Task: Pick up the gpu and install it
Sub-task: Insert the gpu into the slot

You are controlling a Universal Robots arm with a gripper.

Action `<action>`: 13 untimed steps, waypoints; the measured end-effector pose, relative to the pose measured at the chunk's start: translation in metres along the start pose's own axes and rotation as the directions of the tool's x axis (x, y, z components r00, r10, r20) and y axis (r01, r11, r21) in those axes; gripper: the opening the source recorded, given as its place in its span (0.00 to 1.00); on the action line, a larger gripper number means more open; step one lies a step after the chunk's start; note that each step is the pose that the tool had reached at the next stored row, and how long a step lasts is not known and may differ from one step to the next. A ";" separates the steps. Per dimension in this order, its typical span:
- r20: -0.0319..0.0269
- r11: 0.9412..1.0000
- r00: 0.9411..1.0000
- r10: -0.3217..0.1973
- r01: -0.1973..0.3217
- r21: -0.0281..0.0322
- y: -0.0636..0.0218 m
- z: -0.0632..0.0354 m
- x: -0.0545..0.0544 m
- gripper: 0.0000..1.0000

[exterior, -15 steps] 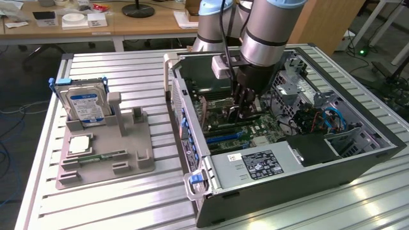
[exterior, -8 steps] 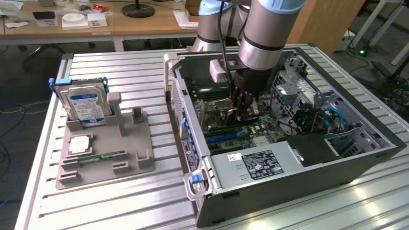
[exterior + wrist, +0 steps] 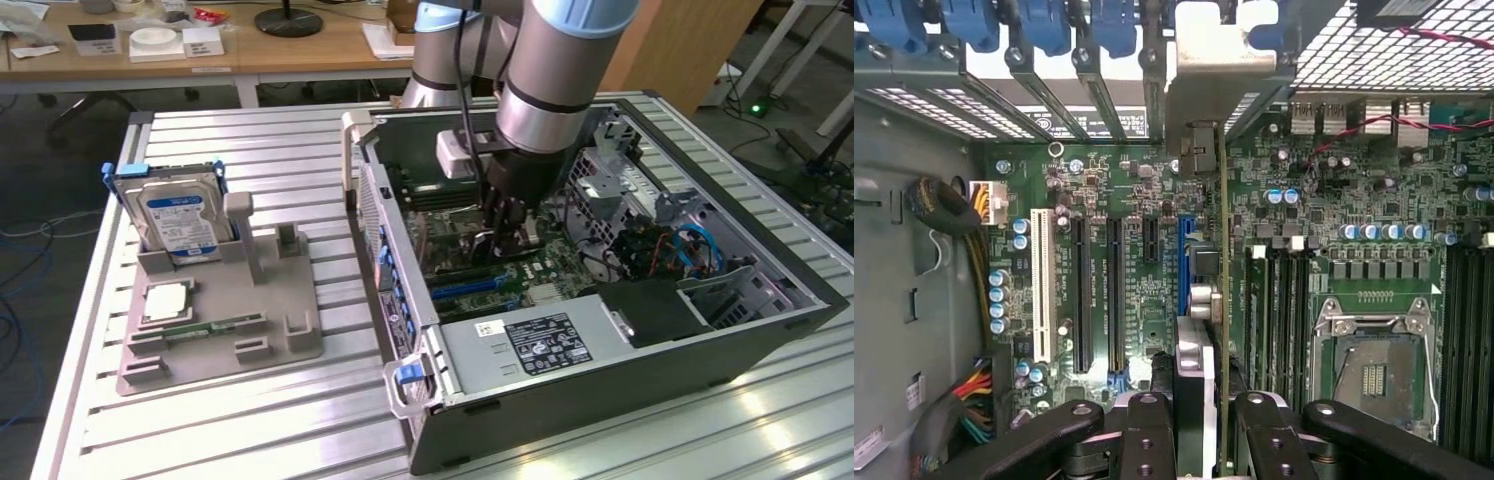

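1. Reaching down into the open computer case (image 3: 747,330), the arm (image 3: 567,70) holds its gripper (image 3: 505,235) low over the motherboard (image 3: 534,275) in the exterior view.
2. The fingers (image 3: 1149,435) are closed on the gpu (image 3: 1221,300), pinching the thin card between them; in the wrist view it shows edge-on as a narrow strip running away from the fingers.
3. The gpu's metal end bracket (image 3: 1219,70) stands at the rear wall of the case, among the row of slot covers with blue clips (image 3: 1044,25).
4. The card stands upright over the board, just beside the blue expansion slot (image 3: 1184,260); whether its edge is seated in a slot cannot be told.
5. The empty processor socket (image 3: 1369,365) lies on the other side of the card from the white slot (image 3: 1041,285) and black slots (image 3: 1079,290).
6. On the table (image 3: 267,420), at the exterior view's left of the case, a grey holder (image 3: 220,330) carries a blue-labelled hard drive (image 3: 180,220) standing upright, a flat processor chip (image 3: 167,300) and a narrow green memory stick (image 3: 214,327).
7. The power supply (image 3: 541,350) sits in the near corner of the case.
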State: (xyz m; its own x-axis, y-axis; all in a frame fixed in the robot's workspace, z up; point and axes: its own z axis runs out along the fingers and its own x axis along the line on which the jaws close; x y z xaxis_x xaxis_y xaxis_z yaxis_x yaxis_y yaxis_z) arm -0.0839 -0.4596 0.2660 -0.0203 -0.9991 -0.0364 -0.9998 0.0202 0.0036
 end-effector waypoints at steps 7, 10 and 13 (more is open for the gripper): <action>0.000 1.000 1.000 0.000 0.000 0.000 0.0010 0.0052 0.002 0.28; 0.000 1.000 1.000 0.000 0.000 0.000 0.0011 0.0071 0.003 0.28; 0.000 1.000 1.000 0.000 0.000 0.000 0.0016 0.0088 0.003 0.28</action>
State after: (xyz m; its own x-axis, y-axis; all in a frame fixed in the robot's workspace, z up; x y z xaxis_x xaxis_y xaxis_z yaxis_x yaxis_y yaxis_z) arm -0.0855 -0.4627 0.2572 -0.0203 -0.9991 -0.0362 -0.9998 0.0202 0.0037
